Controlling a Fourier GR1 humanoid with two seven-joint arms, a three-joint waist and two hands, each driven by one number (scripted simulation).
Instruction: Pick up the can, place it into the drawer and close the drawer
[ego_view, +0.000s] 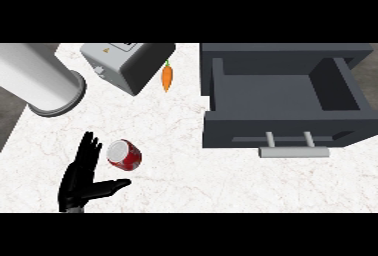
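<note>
Clearly the left hand (77, 179) is spread open at the view's lower left, its fingers (90, 150) straight and pointing away and its thumb (111, 187) stuck out sideways; it clamps nothing. The right hand does not show.

The can (125, 154), red with a pale end, sits on the bench (221, 185) in the crook between those fingers and the thumb. It is just beside the fingers; whether it touches them I cannot tell. It stands upright, so the first risk, as I judge it, is tipping. A closing finger that meets the round wall off-centre could nudge the can rightward before the thumb comes round. A hold taken only at the rim might also let it swing during the carry.

Further out, the drawer (280, 95) stands open, well apart from the can, with its handle (293, 151) on the near side. Its front wall lies in the path, so a low carry could knock the can against it. The carrot (167, 79), grey appliance (122, 62) and white cylinder (44, 82) lie beyond, off the likely path.
</note>
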